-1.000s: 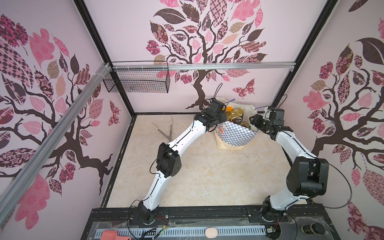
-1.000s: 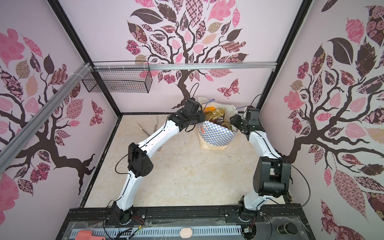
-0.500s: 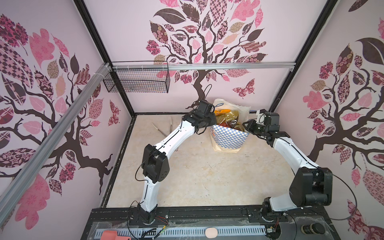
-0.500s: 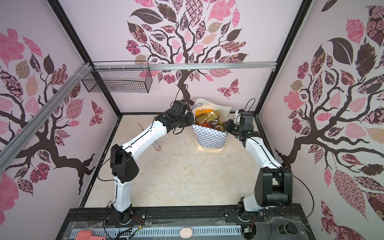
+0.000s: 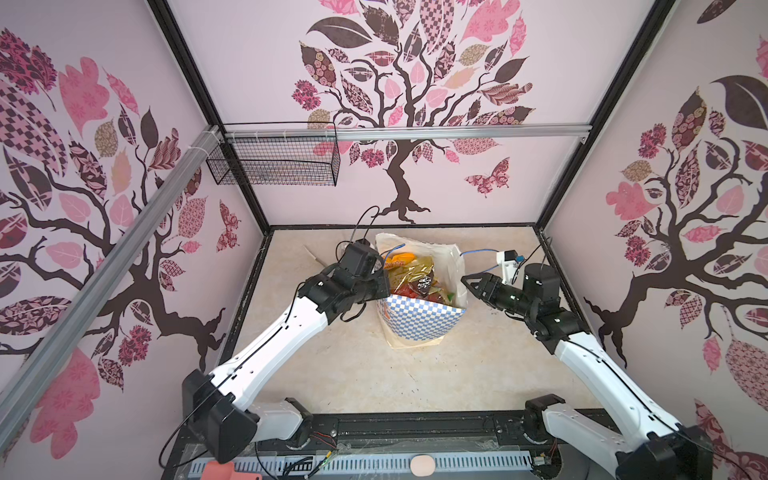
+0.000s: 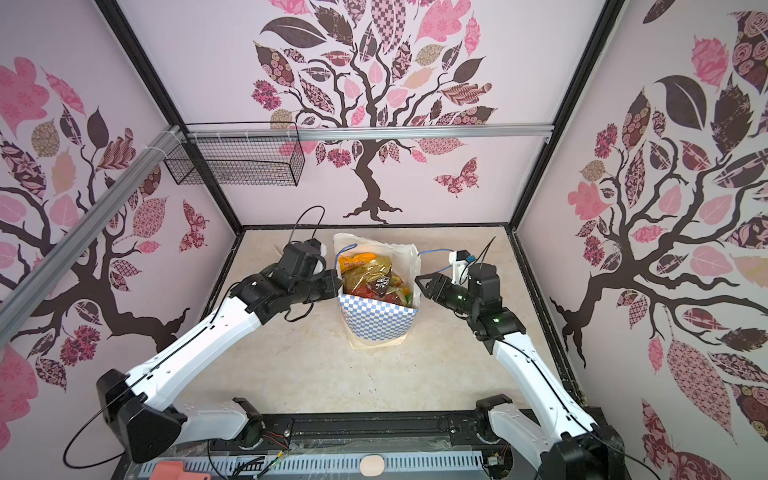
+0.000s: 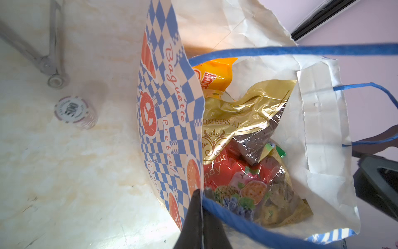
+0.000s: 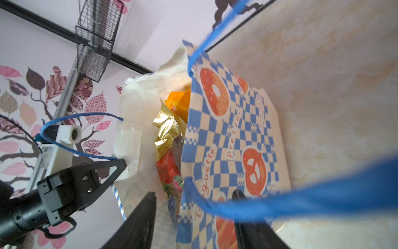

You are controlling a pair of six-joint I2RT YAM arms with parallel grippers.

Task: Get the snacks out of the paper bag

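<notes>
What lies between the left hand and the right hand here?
The paper bag, snacks inside, stands between the left hand and the right hand, as both top views show.

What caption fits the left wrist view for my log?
Left gripper shut on the rim of the paper bag; snacks packed inside; metal tongs on the table beside it.

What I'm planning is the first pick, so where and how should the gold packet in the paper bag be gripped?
Grip the gold packet by its crumpled upper edge, coming straight down through the open mouth of the paper bag. That edge is uncovered near the top, and the upright bag's walls block every sideways approach.
</notes>
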